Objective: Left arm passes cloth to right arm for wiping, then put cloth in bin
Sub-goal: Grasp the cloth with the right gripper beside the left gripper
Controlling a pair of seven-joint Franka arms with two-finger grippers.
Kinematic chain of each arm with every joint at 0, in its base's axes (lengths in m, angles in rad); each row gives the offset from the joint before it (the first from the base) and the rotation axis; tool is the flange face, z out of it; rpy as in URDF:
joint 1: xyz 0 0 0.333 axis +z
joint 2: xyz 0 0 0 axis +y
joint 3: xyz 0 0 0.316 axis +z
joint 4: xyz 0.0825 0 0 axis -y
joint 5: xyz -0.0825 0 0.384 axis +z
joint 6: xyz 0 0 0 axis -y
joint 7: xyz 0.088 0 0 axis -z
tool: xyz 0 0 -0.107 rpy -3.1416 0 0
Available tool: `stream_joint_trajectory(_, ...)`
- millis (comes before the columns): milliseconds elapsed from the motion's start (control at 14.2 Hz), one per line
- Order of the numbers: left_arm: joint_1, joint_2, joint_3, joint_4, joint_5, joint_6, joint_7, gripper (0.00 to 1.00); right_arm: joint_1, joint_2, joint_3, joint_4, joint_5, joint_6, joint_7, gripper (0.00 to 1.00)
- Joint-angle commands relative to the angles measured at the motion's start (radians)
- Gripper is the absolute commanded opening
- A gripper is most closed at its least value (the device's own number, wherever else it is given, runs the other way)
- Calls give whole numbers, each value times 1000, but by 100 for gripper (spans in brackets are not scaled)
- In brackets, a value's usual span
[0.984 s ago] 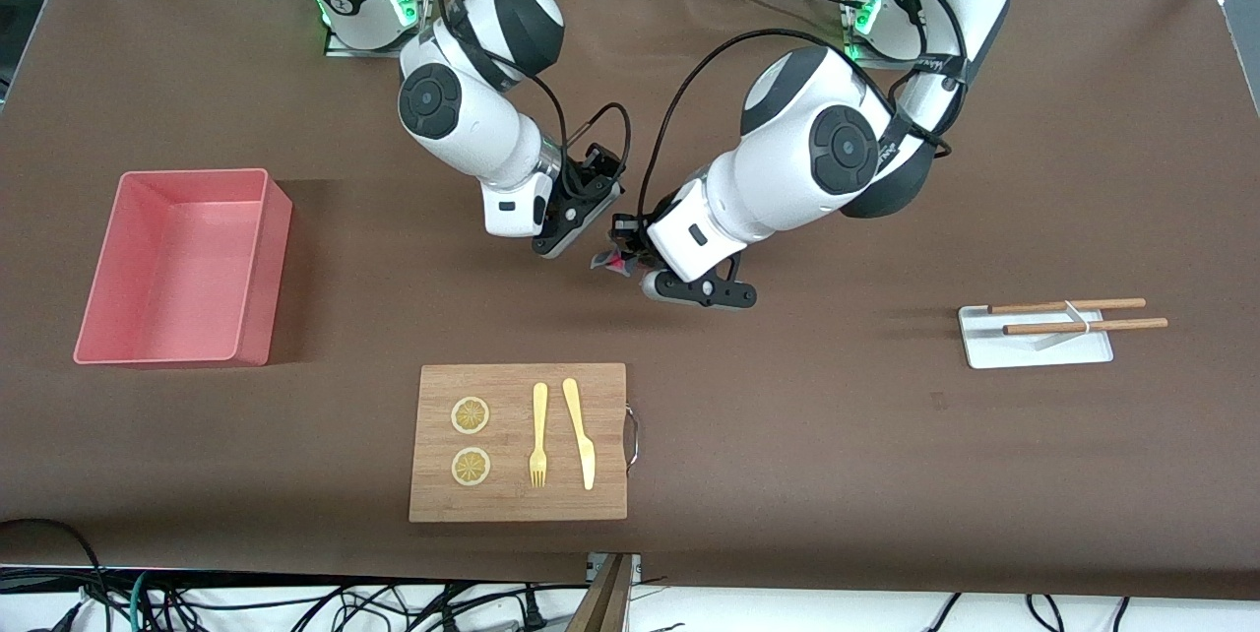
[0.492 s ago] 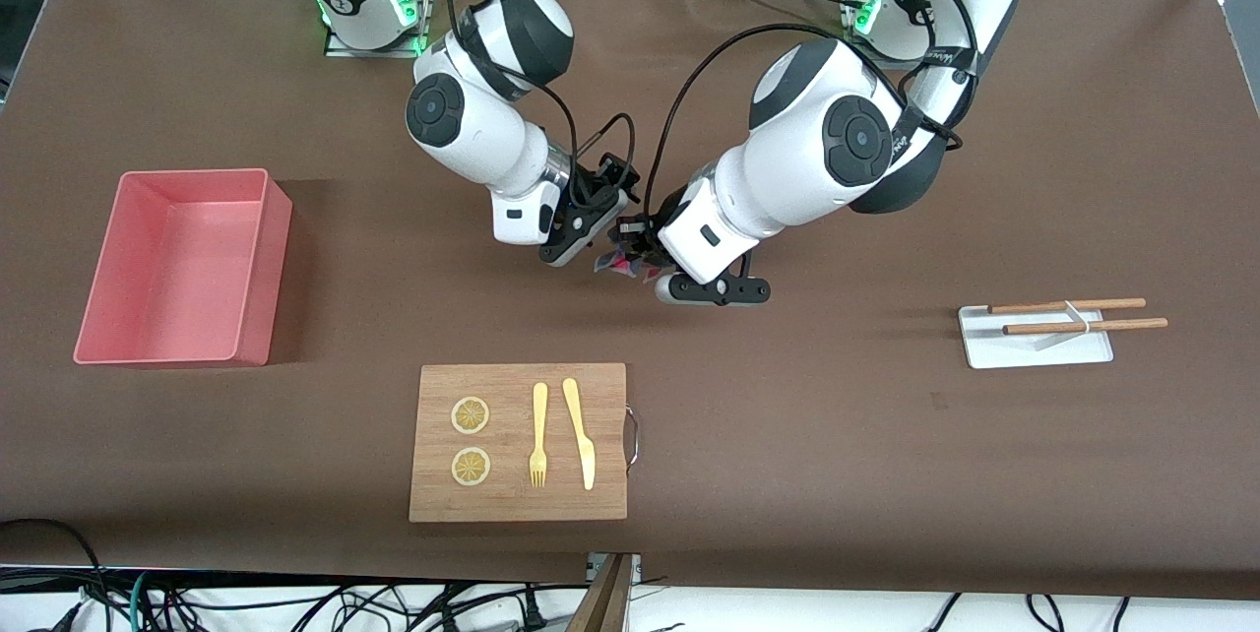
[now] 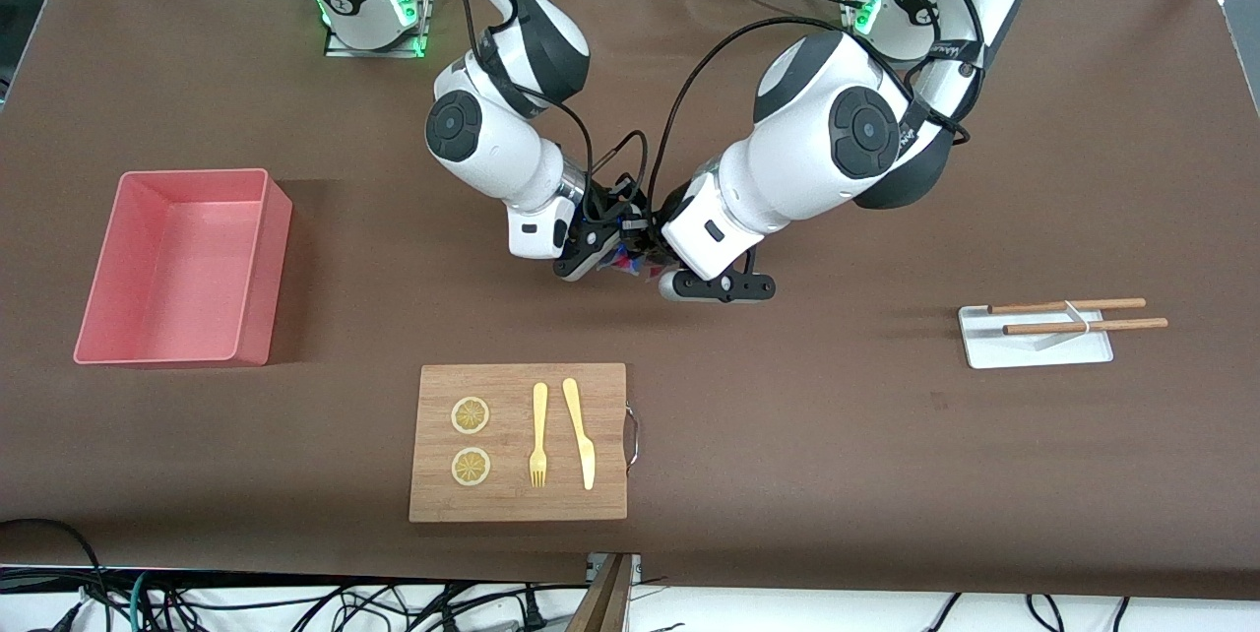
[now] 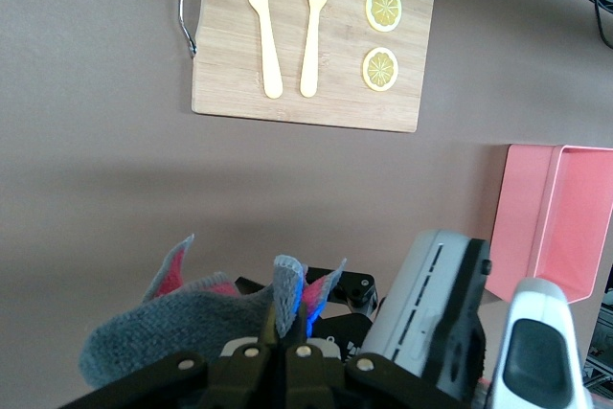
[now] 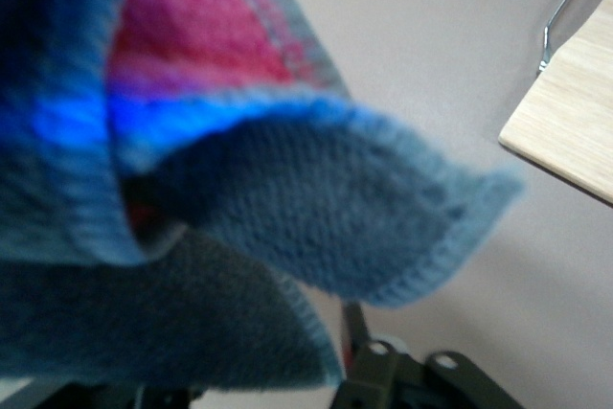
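We see the cloth (image 4: 182, 318) pinched in our left gripper (image 4: 278, 352), up in the air over the bare counter (image 3: 886, 435) between the arm bases and the cutting board (image 3: 519, 442). Our right gripper (image 3: 602, 253) sits just beside it, the cloth's loose corners pointing its way; whether its jaws have caught fabric we cannot tell. Both forearms slope down, wrists meeting.
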Motion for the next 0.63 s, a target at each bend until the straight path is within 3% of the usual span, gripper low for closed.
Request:
stream_joint_trajectory(0,1,-17,3,-2,16,-34,-17,0,3,6,2,28,20,-9,22,26)
stream_joint_trajectory(141,1,-17,3,-2,18,-40,-17,0,5,6,2,28,18,-9,19,2)
stream_joint_trajectory(562,1,-17,2,-1,28,-40,-17,0,-7,-7,-6,31,4,-88,18,0)
